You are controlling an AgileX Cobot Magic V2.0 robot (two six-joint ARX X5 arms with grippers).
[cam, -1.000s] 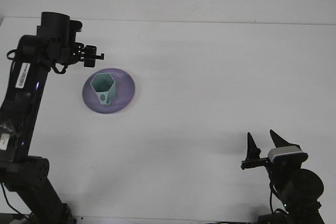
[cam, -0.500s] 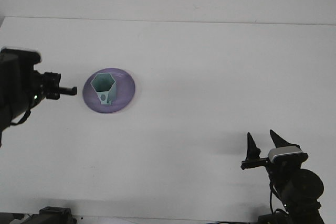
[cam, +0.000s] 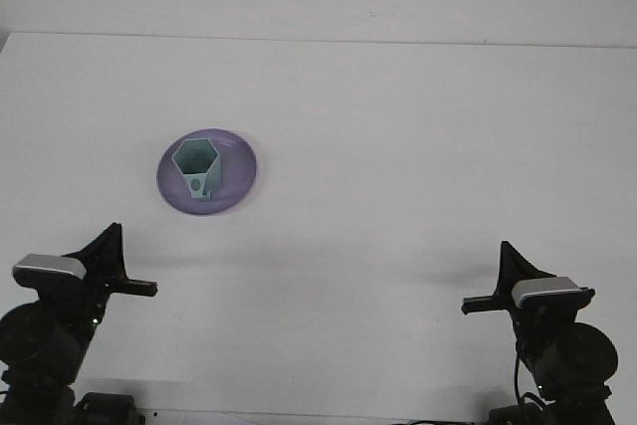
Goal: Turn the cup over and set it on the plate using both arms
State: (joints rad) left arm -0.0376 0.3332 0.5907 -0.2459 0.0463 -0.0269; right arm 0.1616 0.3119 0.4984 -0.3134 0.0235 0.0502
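Observation:
A pale green hexagonal cup (cam: 197,168) stands upright, mouth up, on the purple plate (cam: 239,171) at the left middle of the white table. Nothing is touching it. My left gripper (cam: 112,240) is still moving, well above the table, at the front left edge, well short of the plate, and shows a single dark prong, so it is shut and empty. My right gripper (cam: 509,256) sits at the front right edge, far from the plate. It also shows one prong, shut and empty.
The white table (cam: 398,146) ends at a pale back wall along the top. Both arm bases and their wrist cameras fill the bottom corners.
The left arm has swung away from beside the plate and down to the front left corner. The right gripper's two spread fingers have come together into one prong. Cup and plate have not moved.

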